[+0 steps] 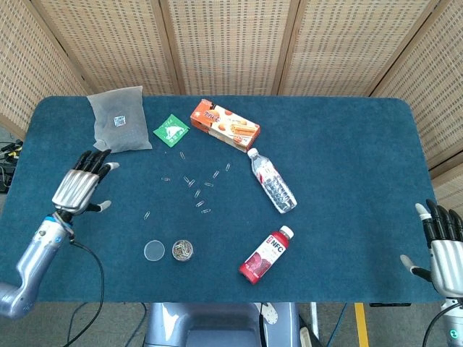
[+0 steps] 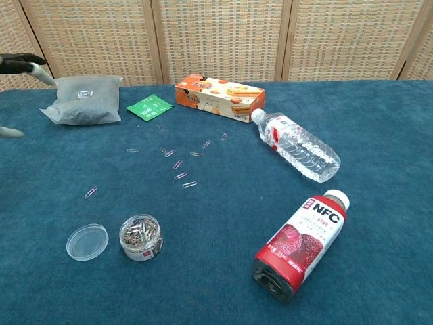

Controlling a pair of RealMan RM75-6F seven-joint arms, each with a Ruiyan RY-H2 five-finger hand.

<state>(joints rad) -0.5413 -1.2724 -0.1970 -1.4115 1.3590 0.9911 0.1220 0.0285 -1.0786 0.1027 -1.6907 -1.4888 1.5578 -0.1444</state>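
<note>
Right hand (image 1: 443, 246) at near-right table edge, fingers apart, holding nothing, well apart from the red juice bottle (image 1: 266, 254). Paperclip jar (image 1: 182, 251) w/ lid (image 1: 153, 251) just beside it, near front. Left hand (image 1: 78, 189) over the table (image 1: 347, 159), fingers spread, empty, near the grey pouch (image 1: 119, 118). Loose clips (image 1: 197, 189) mid-table, then water bottle (image 1: 272, 181), green packet (image 1: 171, 130), cracker box (image 1: 225, 124) farther back.

The left hand (image 1: 78, 189) is hovering above the table (image 1: 347, 144), just before the grey pouch (image 1: 119, 119) at the far left. Right of the pouch the sachet (image 1: 171, 130) is lying, then the biscuit box (image 1: 225, 124). Loose paper clips (image 1: 197, 189) are lying between them and the clip jar (image 1: 182, 251), its lid (image 1: 153, 251) just left
</note>
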